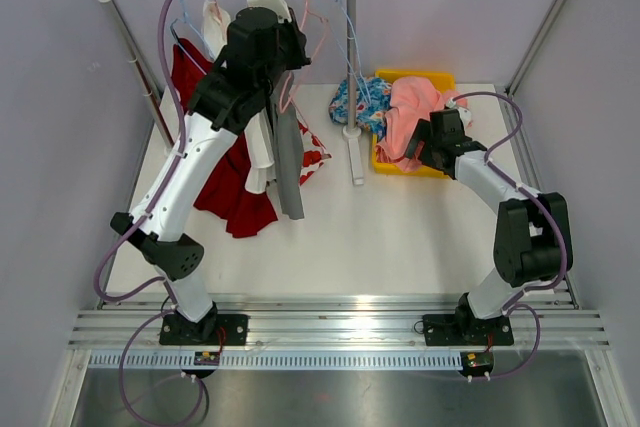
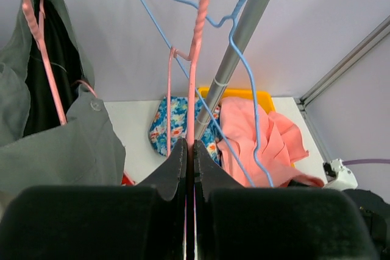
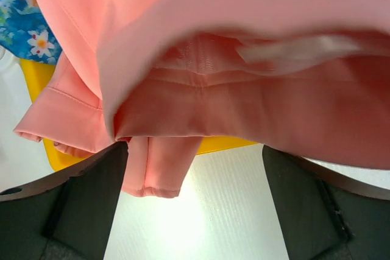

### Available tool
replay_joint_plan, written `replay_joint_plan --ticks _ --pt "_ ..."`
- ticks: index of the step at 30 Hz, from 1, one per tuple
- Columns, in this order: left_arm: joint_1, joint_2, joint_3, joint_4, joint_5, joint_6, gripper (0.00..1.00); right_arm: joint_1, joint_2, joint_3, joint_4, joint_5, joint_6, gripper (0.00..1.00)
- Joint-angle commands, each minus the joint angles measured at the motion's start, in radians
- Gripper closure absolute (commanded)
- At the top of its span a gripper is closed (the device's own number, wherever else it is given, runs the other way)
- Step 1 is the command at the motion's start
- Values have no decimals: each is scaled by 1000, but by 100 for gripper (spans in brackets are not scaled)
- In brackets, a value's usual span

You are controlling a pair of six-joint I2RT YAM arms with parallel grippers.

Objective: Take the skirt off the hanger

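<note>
We judge the skirt (image 3: 244, 89) off: right hand (image 3: 195, 172) spread wide over it, left hand (image 2: 189, 145) pinching the pink hanger (image 2: 195, 83); next, withdraw.

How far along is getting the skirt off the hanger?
Done: the pink fabric skirt lies loose in the yellow plastic bin, with the right tool open next to it. In hand: the left tool is shut on the thin pink wire hanger. Left: probably just releasing that hanger.
</note>
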Motion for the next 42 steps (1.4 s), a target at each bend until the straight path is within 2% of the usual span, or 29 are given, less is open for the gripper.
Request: replay_joint_plan --ticks 1,12,16,22,25,26,30,34,38,42 --pt "4 -25 25 150 -38 6 100 -1 -52 5 44 -33 11 1" --pt "12 127 145 147 -24 0 100 -1 -69 -32 50 -43 9 1" --pt "10 99 41 150 5 -26 99 -1 -75 -38 45 -50 11 1" --pt "10 12 -47 110 11 -30 90 -1 -89 -47 30 -71 22 0" --pt "8 -45 -84 95 13 -15 75 0 -116 -64 18 -74 26 1" --pt "8 -59 -108 92 8 -10 58 0 -138 -70 15 -74 28 1" --pt "8 -137 -157 78 -33 29 27 0 -201 -110 -4 -74 26 0" --pt "15 -186 -157 52 -82 62 20 0 -268 -147 -22 -76 26 1" --pt "38 -186 -108 -17 -125 63 19 0 -327 -179 -36 -80 28 1" --pt "68 -172 -102 -3 -125 82 18 0 -359 -205 -45 -82 22 1"
